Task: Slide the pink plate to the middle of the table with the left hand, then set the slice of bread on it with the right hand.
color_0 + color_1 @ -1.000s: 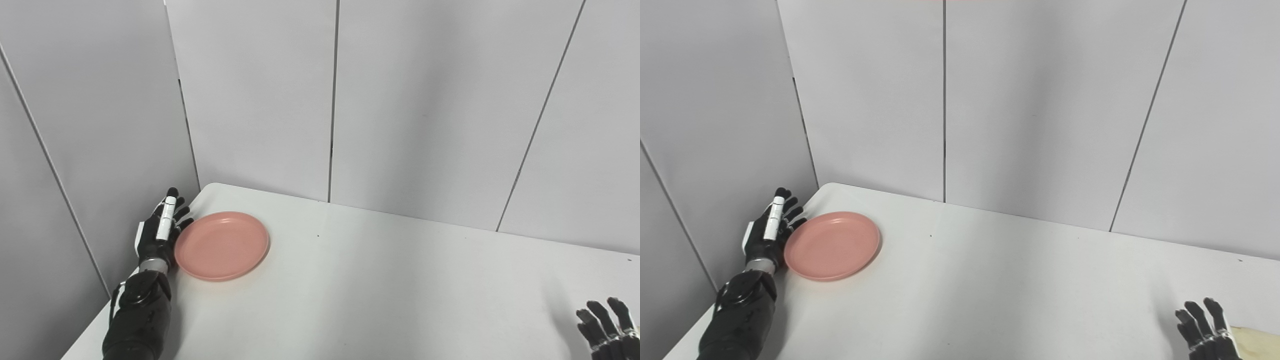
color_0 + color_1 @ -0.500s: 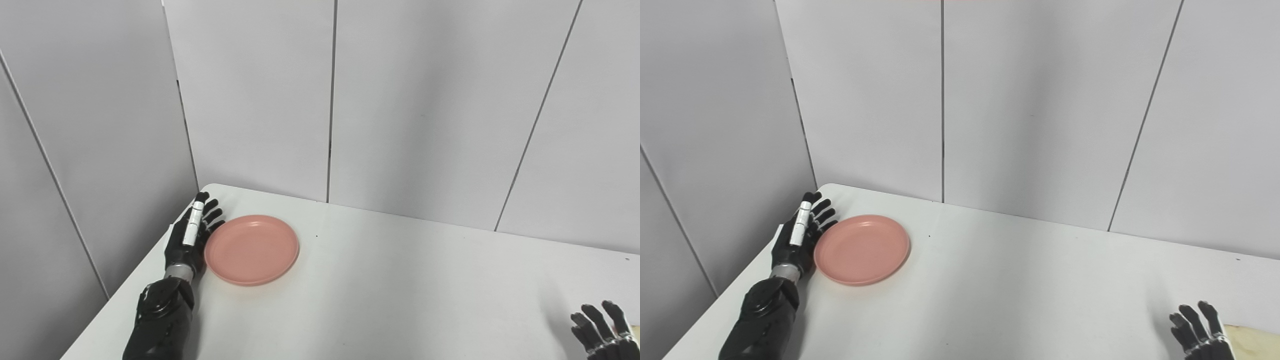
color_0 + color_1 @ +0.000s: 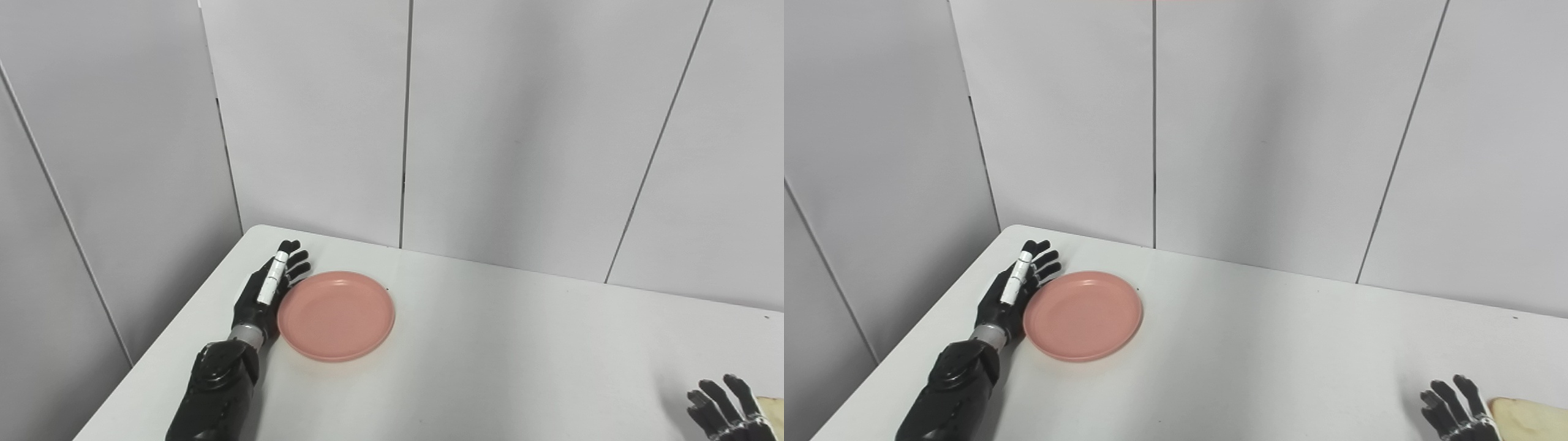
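Left hand [image 3: 266, 294]: flat and on edge, fingers straight and spread apart, holding nothing; its palm side rests against the left rim of the pink plate.
Pink plate [image 3: 336, 315]: empty, flat on the white tabletop [image 3: 490, 355], left of the middle.
Right hand [image 3: 1454, 410]: at the lower right corner, fingers spread, gripping nothing.
Slice of bread [image 3: 1528, 419]: on the tabletop just right of the right hand, partly cut off by the frame edge.
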### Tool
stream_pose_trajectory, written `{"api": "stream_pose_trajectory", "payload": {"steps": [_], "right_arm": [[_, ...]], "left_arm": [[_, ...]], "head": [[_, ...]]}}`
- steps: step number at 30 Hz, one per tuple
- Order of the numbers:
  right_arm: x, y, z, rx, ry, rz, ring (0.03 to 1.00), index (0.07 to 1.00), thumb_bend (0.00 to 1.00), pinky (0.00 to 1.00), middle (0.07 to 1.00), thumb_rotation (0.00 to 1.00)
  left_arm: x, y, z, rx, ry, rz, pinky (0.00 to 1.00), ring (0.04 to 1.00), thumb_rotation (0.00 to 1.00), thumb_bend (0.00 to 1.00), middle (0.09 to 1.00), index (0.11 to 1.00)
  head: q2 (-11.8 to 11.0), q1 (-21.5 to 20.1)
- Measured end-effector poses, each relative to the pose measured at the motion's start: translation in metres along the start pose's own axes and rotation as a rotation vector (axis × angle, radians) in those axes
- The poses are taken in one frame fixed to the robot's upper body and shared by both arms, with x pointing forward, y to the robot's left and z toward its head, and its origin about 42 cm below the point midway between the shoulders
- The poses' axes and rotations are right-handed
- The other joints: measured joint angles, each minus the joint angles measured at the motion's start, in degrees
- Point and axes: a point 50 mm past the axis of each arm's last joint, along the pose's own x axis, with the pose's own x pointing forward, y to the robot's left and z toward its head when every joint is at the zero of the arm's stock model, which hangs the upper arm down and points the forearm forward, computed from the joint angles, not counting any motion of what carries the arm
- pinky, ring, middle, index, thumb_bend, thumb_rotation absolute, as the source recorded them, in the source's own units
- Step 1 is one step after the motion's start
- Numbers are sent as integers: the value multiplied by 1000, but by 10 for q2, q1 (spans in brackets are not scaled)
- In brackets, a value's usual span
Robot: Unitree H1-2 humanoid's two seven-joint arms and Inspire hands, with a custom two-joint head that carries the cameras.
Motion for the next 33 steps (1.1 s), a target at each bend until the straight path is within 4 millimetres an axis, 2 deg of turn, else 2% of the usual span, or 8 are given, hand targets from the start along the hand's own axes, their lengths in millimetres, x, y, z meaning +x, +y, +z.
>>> {"api": "stream_pose_trajectory", "payload": {"steps": [2,4,10,17,19,25,29,33], "right_arm": [[-1,1,0,-6,2,-3,829,898,721,840,848,907],[-3,2,0,-6,2,-6,825,888,733,830,842,892],[-6,11,0,-13,1,-13,793,855,786,786,812,819],[-17,44,-2,4,22,-21,795,847,828,788,811,789],[-17,47,-3,-6,45,-22,798,852,827,798,814,792],[-16,76,-6,14,88,-29,805,863,822,808,823,811],[-16,94,-9,31,103,-22,807,867,815,813,825,812],[-16,95,-9,30,108,-27,811,871,808,817,831,818]], "left_arm": [[0,-6,-1,-1,4,-19,769,853,762,856,837,829],[0,-14,-2,-9,6,-35,759,853,756,862,842,829],[-1,-41,-1,-64,32,-92,790,866,753,871,845,836],[-6,-62,-1,-82,65,-180,789,872,770,882,862,865],[-6,-64,0,-84,76,-188,785,877,774,873,864,869],[-7,-76,-2,-84,84,-220,830,891,769,893,878,869],[-11,-99,-8,-123,95,-243,856,894,796,928,884,876],[-14,-122,-10,-164,111,-246,869,891,833,934,878,887]], "head": [[10,-22],[11,-25],[41,-102],[63,-165],[69,-205],[74,-236],[78,-249],[80,-258]]}}
